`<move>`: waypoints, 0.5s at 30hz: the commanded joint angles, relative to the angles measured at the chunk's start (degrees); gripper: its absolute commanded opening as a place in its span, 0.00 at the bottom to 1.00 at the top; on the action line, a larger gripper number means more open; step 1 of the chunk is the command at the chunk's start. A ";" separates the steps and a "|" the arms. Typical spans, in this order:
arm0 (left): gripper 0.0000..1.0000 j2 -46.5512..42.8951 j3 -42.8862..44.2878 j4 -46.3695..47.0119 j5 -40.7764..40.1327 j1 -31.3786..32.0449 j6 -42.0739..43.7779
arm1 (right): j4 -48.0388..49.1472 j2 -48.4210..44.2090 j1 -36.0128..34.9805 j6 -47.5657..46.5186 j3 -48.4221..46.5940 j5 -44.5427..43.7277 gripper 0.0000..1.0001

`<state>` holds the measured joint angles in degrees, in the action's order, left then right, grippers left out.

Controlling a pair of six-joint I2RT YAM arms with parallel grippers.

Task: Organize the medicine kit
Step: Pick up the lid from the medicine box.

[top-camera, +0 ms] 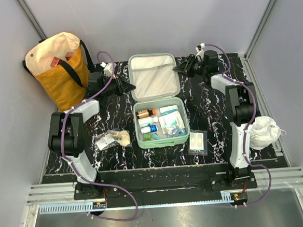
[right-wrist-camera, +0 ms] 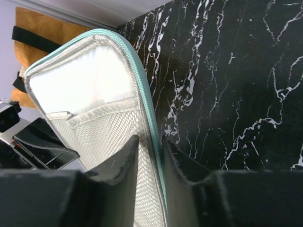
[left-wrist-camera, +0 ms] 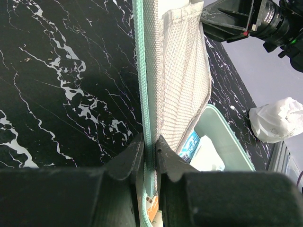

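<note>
Top external view showed the medicine kit (top-camera: 157,100) lying open at the middle of the black marbled table (top-camera: 214,114), its lid (top-camera: 154,76) swung toward the far wall and its base (top-camera: 161,122) nearer the arms. The base held an assortment of small bottles, boxes and sachets, among them a brown bottle (top-camera: 143,113) at the far left corner. The left gripper (top-camera: 131,86) met the lid's left edge while the right gripper (top-camera: 176,68) met its right edge, the 2 arms reaching in from opposite sides. Left wrist footage showed that gripper's fingers (left-wrist-camera: 125,158) pressed together on the mint-green zip rim, with the pale mesh pocket (left-wrist-camera: 182,85) of the lining just beyond and a corner of the base below it. Right wrist footage showed the other gripper's fingers (right-wrist-camera: 118,161) closing on the rim, 1 finger against the grey-white lining and 1 against the outer side. How steeply the lid stood could not be told from the pictures. A yellow-and-cream tote bag (top-camera: 60,68) stood in the far left corner of the table. A clear packet (top-camera: 111,139) lay just left of the base, a flat white packet (top-camera: 198,141) lay just right of it, and a crumpled white bag (top-camera: 264,131) sat at the table's right edge, beside the right arm.
</note>
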<state>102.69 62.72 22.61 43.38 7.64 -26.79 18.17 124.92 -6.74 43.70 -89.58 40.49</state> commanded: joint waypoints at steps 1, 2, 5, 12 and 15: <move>0.00 -2.41 2.32 4.20 4.26 0.62 0.15 | 6.96 -0.12 -0.46 1.56 -1.74 3.37 0.27; 0.00 -2.41 2.49 3.67 3.74 0.62 0.33 | 7.75 -0.38 -0.46 1.39 -1.22 3.28 0.23; 0.13 -2.50 3.02 1.30 2.16 0.62 0.94 | 10.91 -1.61 -0.55 0.42 0.11 3.01 0.18; 0.59 -2.67 3.55 -1.34 -0.48 0.27 0.69 | 16.96 -2.93 -1.08 -3.62 2.56 3.54 0.15; 0.65 -3.38 3.64 -0.73 -1.10 -0.34 -0.54 | 21.54 -4.07 -1.25 -5.11 5.20 3.19 0.13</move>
<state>102.67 63.75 19.27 42.89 7.66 -26.55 29.47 125.01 -7.16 41.54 -87.02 43.00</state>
